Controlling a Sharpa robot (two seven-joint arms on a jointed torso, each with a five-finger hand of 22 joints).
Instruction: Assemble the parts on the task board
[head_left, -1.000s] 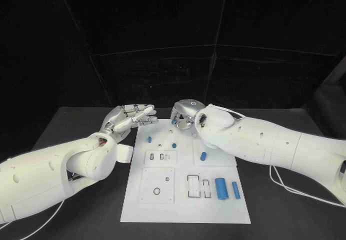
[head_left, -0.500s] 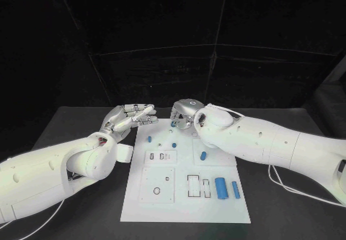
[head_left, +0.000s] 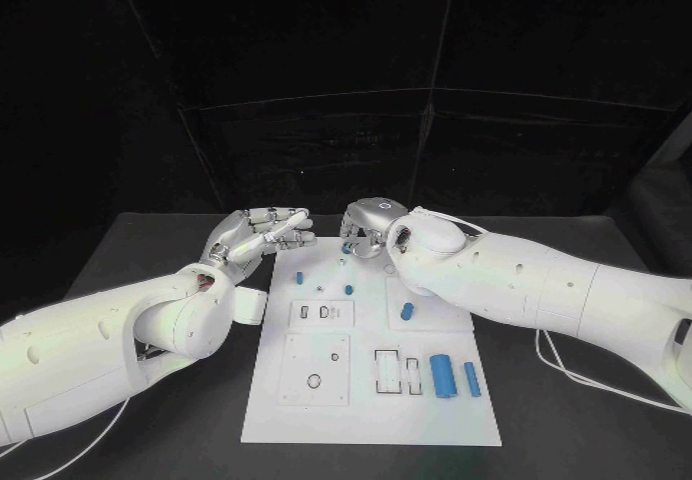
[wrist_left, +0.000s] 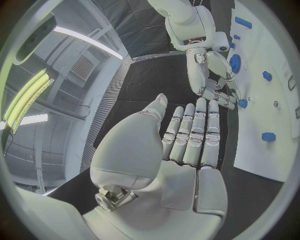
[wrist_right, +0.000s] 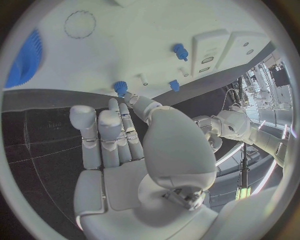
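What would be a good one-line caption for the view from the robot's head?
Two white arms meet over the far end of the task board, left hand open, right hand reaching to a small blue part.

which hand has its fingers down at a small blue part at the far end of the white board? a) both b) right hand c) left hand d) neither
b: the right hand reaches its fingers to a small blue part at the far end of the white task board, while the left hand hovers flat and empty beside the board.
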